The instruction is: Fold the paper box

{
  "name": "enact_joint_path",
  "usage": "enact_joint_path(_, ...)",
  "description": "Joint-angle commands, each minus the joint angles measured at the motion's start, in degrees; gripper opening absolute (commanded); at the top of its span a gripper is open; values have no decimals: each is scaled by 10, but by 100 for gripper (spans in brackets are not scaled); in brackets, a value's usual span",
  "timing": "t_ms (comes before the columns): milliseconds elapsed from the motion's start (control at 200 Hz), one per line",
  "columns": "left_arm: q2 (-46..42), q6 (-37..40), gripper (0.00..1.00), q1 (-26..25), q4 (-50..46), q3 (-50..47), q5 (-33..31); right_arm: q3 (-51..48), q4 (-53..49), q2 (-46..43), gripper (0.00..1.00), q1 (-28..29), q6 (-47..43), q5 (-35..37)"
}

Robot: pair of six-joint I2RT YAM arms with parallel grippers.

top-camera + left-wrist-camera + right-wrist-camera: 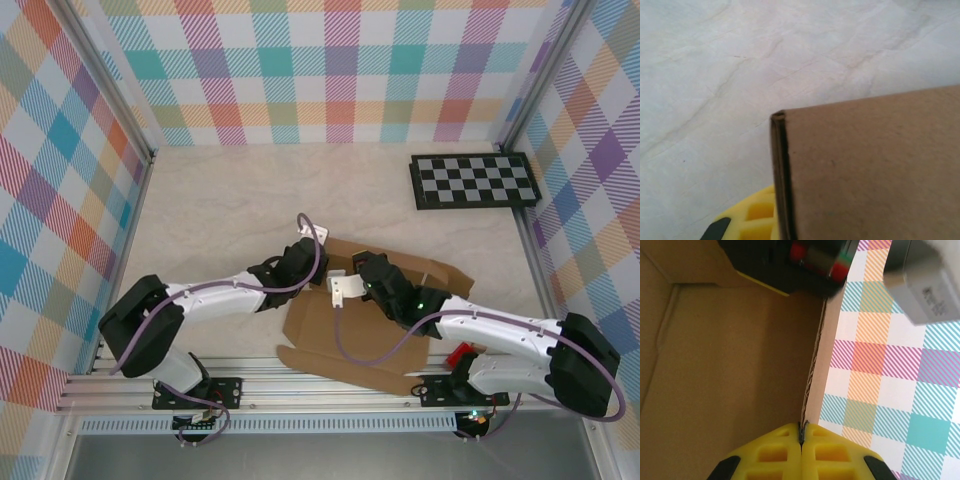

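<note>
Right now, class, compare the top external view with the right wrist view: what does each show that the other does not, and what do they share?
Top external adds the paper box in whole outline, flaps included, lying on the table, and the checkerboard panel at far right. Right wrist adds the close-up: the right tool shut on the corrugated edge of a raised cardboard wall. Shared: the paper box, the right tool and the plaid wall.
</note>
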Motion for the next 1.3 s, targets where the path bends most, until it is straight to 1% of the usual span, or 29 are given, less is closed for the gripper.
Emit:
enact_joint_path(0,9,12,0,5,-14,16,-76,3,-90,-1,0,5,35,-9)
enact_joint_path(35,9,26,0,6,-1,7,-74,10,-98,-9,0,4,48,-11)
enact_joint_path(85,6,46,0,6,21,-9,-71,26,-131,-20,4,1,73,-29)
enact_joint_path(165,-4,80,0,6,59,-33,-49,45,-177,-39,10,-10,107,-70)
enact_joint_path(260,-10,101,0,8,80,-50,-42,45,-181,-62,14,-25,124,-78)
enact_joint_path(335,-13,112,0,11,89,-56,-36,51,-188,-86,21,-34,142,-98)
enact_joint_path(375,-14,121,0,14,96,-59,-27,62,-202,-99,24,-39,168,-121)
enact_joint_path(415,-14,129,0,15,103,-63,-23,85,-232,-116,29,-49,210,-169)
enact_joint_path(460,-16,135,0,18,107,-65,-15,104,-246,-126,31,-58,254,-201)
enact_joint_path(520,-18,142,0,21,111,-68,-8,128,-260,-128,33,-66,307,-222)
enact_joint_path(685,-15,151,0,23,116,-71,8,201,-302,-73,44,-100,477,-282)
enact_joint_path(750,-16,156,0,23,121,-76,12,223,-323,-40,45,-139,525,-336)
enact_joint_path(840,-21,161,0,26,123,-79,15,239,-341,-2,49,-204,568,-400)
enact_joint_path(915,-27,167,0,30,125,-84,28,239,-346,19,52,-250,586,-460)
enact_joint_path(970,-33,170,0,33,126,-88,41,238,-354,36,53,-256,583,-480)
enact_joint_path(1120,-39,180,0,42,126,-91,78,234,-357,81,54,-265,596,-492)
enact_joint_path(1270,-38,183,0,45,108,-84,85,234,-350,100,52,-269,606,-494)
enact_joint_path(1295,-36,183,5,45,102,-82,84,234,-352,103,52,-269,607,-492)
